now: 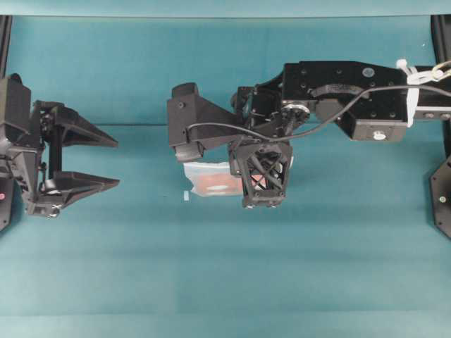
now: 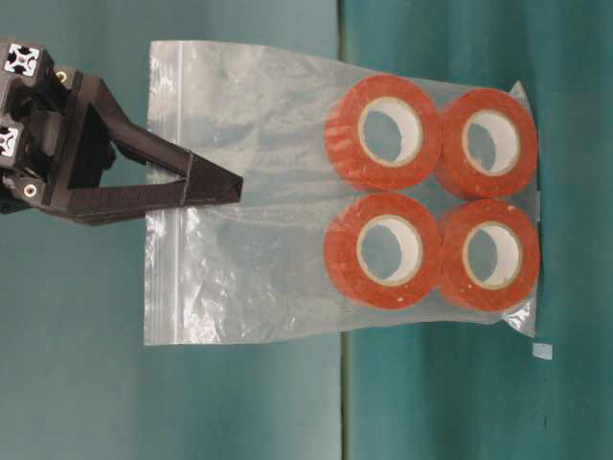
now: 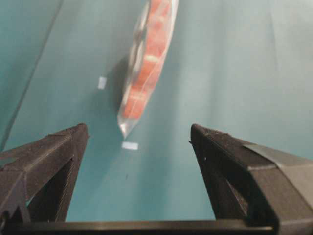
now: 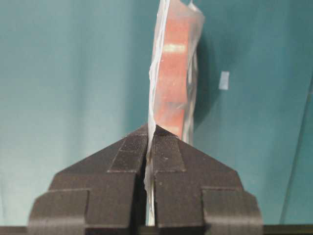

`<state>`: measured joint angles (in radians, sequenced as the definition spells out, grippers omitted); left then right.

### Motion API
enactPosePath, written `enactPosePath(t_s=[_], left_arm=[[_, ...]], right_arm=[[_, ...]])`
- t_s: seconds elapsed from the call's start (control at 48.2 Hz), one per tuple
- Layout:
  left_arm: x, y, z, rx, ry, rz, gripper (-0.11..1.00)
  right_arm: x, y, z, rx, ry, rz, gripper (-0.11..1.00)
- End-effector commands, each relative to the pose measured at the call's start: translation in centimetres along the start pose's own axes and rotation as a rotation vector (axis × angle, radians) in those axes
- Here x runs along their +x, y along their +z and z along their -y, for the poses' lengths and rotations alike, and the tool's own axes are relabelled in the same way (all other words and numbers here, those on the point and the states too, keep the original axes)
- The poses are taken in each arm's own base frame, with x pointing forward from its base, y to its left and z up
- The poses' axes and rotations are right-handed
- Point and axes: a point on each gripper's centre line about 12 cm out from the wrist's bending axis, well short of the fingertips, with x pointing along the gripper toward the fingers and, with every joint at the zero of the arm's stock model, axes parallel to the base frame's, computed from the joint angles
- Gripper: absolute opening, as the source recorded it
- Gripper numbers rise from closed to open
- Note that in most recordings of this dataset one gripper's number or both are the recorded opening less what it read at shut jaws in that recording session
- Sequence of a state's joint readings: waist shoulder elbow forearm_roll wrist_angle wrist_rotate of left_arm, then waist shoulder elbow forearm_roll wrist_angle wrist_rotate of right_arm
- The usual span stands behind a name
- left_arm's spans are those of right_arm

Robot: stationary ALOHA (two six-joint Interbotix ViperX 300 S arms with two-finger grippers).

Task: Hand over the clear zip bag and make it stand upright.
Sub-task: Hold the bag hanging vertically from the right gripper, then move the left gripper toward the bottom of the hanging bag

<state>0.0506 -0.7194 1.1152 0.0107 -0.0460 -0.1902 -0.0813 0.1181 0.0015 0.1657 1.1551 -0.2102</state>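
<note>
The clear zip bag [image 2: 249, 192] hangs edge-on from my right gripper [image 2: 230, 187], which is shut on the empty plastic just below the zip strip. Its orange-red tape rolls [image 2: 383, 134] sag at the end towards the teal cloth. From overhead the bag [image 1: 208, 179] pokes out beneath the right gripper [image 1: 262, 179] at mid-table. In the right wrist view the pads [image 4: 168, 152] pinch the film and the bag [image 4: 171, 73] stretches away from them. My left gripper [image 1: 106, 158] stands wide open at the far left, apart from the bag [image 3: 146, 63], with nothing between its fingers [image 3: 215, 156].
Teal cloth [image 1: 225, 267] covers the table. A small white tape mark [image 1: 187, 196] lies on it beside the bag, and the left wrist view shows two such marks [image 3: 129, 145]. Black frame posts [image 1: 440, 42] stand at the table's far corners.
</note>
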Motion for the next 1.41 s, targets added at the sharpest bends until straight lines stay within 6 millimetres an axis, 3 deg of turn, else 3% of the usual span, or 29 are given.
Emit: enactPosePath(t_s=[0.0, 0.311, 0.581, 1.016, 1.389], left_arm=[[0.4, -0.1, 0.0, 0.005, -0.005, 0.023, 0.92], [2.5, -3.1, -0.6, 0.013, -0.004, 0.029, 0.92], [6.2, -5.4, -1.8, 0.046, 0.028, -0.028, 0.92], [12.2, -6.3, -2.3, 0.046, 0.033, -0.031, 0.92], [15.0, -7.1, -1.7, 0.051, 0.009, -0.030, 0.92]], right_arm=[[-0.7, 0.3, -0.2, 0.004, -0.003, 0.030, 0.00], [-0.6, 0.3, 0.0, 0.010, -0.006, 0.041, 0.00], [-0.5, 0.3, 0.1, 0.014, -0.007, 0.041, 0.00], [-0.5, 0.3, 0.3, 0.019, -0.010, 0.045, 0.00], [-0.5, 0.2, 0.5, 0.023, -0.011, 0.044, 0.00]])
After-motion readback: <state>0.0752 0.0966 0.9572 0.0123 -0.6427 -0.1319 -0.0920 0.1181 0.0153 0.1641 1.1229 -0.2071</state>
